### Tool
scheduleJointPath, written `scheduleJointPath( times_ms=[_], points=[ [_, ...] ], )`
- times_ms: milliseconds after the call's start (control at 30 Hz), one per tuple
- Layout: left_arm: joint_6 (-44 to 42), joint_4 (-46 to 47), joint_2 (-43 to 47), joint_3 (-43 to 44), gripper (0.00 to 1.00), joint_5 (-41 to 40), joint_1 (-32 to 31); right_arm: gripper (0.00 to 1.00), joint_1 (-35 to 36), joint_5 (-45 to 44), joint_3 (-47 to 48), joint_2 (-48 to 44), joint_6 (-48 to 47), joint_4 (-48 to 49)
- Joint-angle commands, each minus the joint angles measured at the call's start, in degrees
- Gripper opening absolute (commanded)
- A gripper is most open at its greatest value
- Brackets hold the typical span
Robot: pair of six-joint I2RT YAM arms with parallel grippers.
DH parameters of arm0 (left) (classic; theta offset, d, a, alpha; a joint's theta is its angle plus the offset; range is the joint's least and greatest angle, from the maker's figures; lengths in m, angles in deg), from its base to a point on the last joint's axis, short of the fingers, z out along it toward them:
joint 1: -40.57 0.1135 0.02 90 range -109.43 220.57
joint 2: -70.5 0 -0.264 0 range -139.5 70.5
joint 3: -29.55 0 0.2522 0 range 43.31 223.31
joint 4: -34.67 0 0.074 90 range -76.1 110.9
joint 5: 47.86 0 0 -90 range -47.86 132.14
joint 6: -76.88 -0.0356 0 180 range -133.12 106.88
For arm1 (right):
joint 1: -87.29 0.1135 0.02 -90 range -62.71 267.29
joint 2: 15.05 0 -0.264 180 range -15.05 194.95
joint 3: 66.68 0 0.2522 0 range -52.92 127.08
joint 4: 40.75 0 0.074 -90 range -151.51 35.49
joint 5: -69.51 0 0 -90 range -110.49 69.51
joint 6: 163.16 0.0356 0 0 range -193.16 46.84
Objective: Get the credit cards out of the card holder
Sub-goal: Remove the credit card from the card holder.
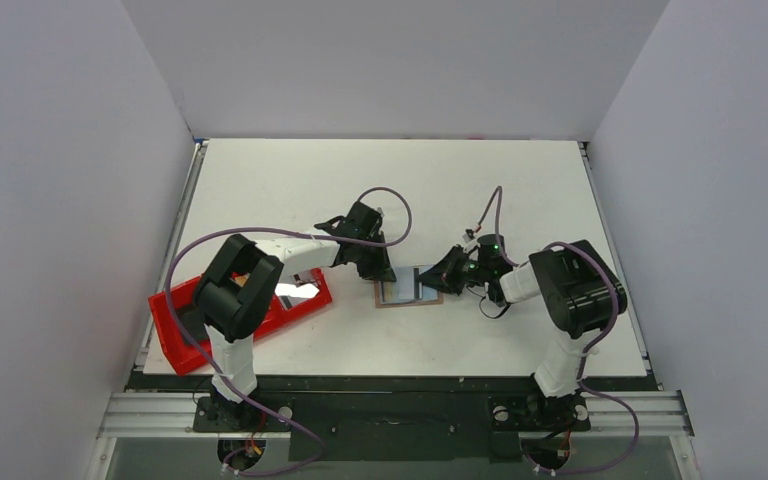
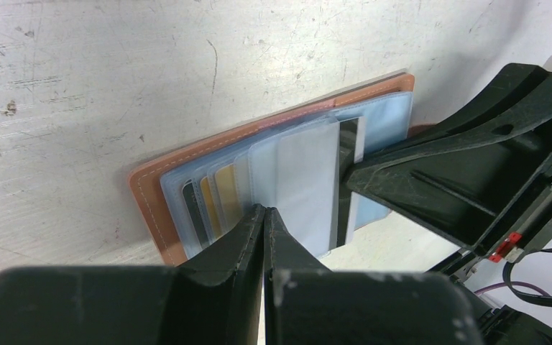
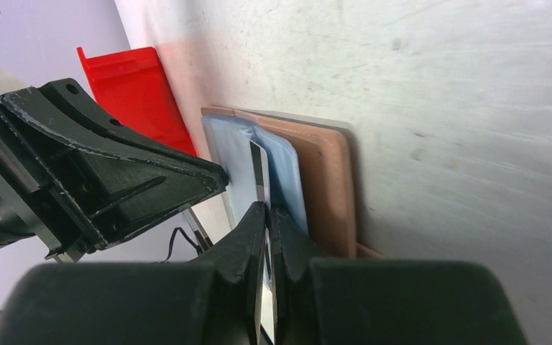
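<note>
Table (image 1: pixel 460 180): card holder (image 1: pixel 409 290) between left hand (image 1: pixel 381 272), right hand (image 1: pixel 432 280); right pinches card (image 3: pixel 260 172).

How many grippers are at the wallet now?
2. The left gripper is shut, its tip on the pale inside of the open wallet, toward its left side. The right gripper is at the right side, shut on a thin card.

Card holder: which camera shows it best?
Left wrist. The card holder lies open there, credit cards fanned in its pockets. Top external shows it small between the left claw and right claw; right wrist shows only part, steeply foreshortened.
</note>
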Motion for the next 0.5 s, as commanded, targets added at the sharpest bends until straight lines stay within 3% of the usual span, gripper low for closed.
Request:
scheduleJointPath(
  times_ms=[0,300,467],
  points=[
    [-3.2,-8.9,-3.7,-3.5,0.00,-7.8,0.8,0.00,-3.4,-2.4,-1.3,-3.2,-3.4,-1.5],
    [-3.3,-9.0,-3.7,-3.0,0.00,-7.7,0.9,0.00,-4.8,-2.1,-1.7,-4.8,-4.4,-2.8],
    [-4.1,-9.3,-3.4,-1.6,0.00,-7.1,0.9,0.00,-5.4,-2.3,-0.4,-8.4,-6.3,-8.1]
  ],
)
